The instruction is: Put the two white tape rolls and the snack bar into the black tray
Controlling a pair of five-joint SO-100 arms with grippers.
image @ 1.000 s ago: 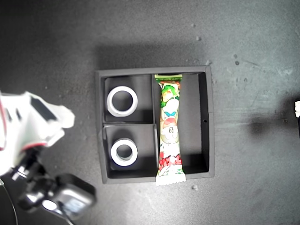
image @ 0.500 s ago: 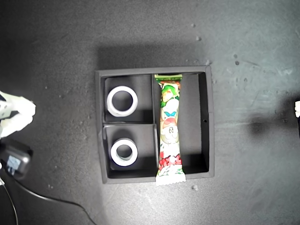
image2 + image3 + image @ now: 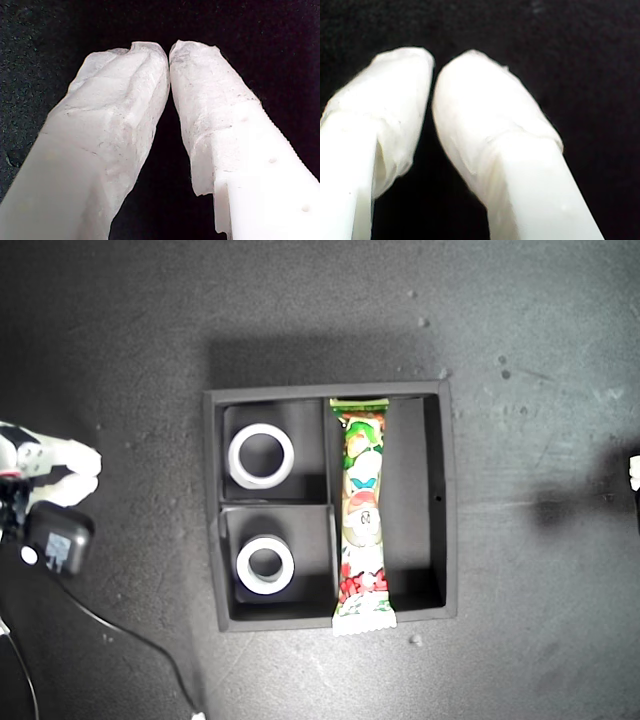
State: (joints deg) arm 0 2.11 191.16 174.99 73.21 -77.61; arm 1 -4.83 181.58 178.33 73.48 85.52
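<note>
The black tray (image 3: 447, 500) lies mid-scene in the exterior view. One white tape roll (image 3: 261, 456) sits in its upper small compartment, and another white tape roll (image 3: 265, 565) sits in the lower one. The snack bar (image 3: 361, 522) lies lengthwise in the long compartment, with its lower crimped end resting over the tray's wall. My first gripper (image 3: 169, 50) is shut on nothing over bare dark surface. My second gripper (image 3: 432, 62) is also shut with nothing between its fingers. An arm's white gripper (image 3: 72, 468) shows at the exterior view's left edge, well clear of the tray.
A black camera module (image 3: 58, 540) and its cable (image 3: 130, 640) hang by the arm at the exterior view's left. A sliver of white (image 3: 634, 472) shows at the exterior view's right edge. The dark tabletop (image 3: 540, 360) carries small specks.
The arm at the exterior view's left pulled back from near the tray toward the left edge, then shifted slightly. The rolls, bar and tray have not moved.
</note>
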